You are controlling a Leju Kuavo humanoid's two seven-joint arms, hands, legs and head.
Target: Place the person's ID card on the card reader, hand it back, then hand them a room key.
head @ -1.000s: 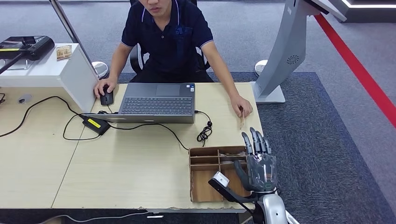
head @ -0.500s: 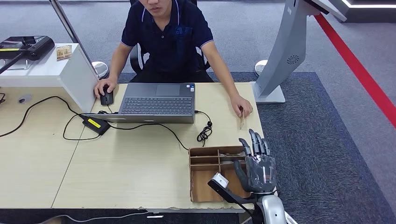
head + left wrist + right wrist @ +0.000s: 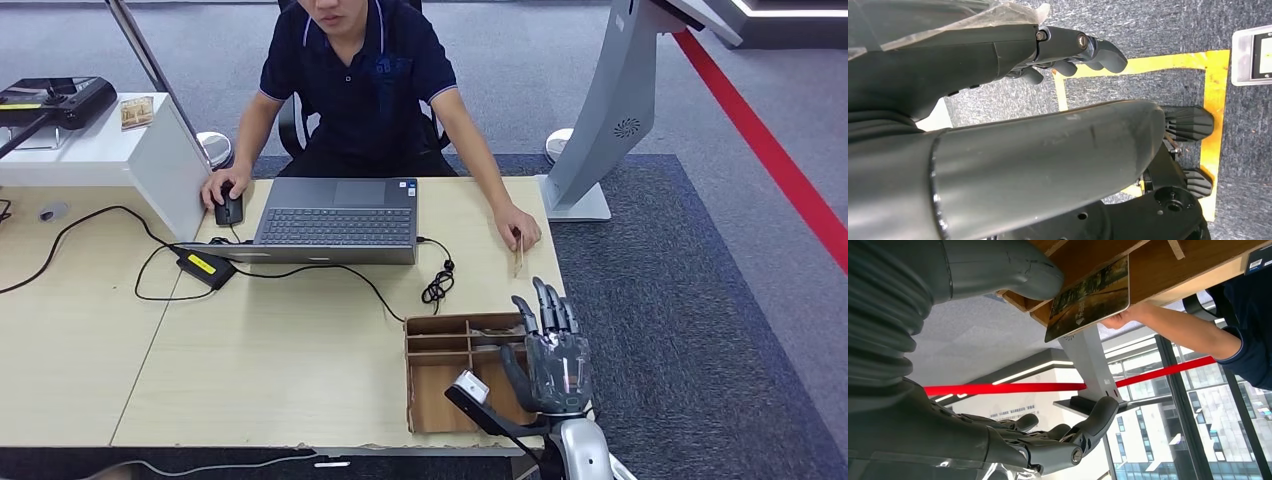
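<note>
Hovering empty, fingers spread, right robot hand [image 3: 556,352] near the person-held card [image 3: 518,252].

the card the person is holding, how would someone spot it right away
Start at the open laptop in the middle of the wooden table and follow the seated person's arm to the table's edge beside the grey carpet. There the person's hand holds the card on edge, just beyond the cardboard tray. It is thin and tan, unlike the black coiled cable nearby.
</note>
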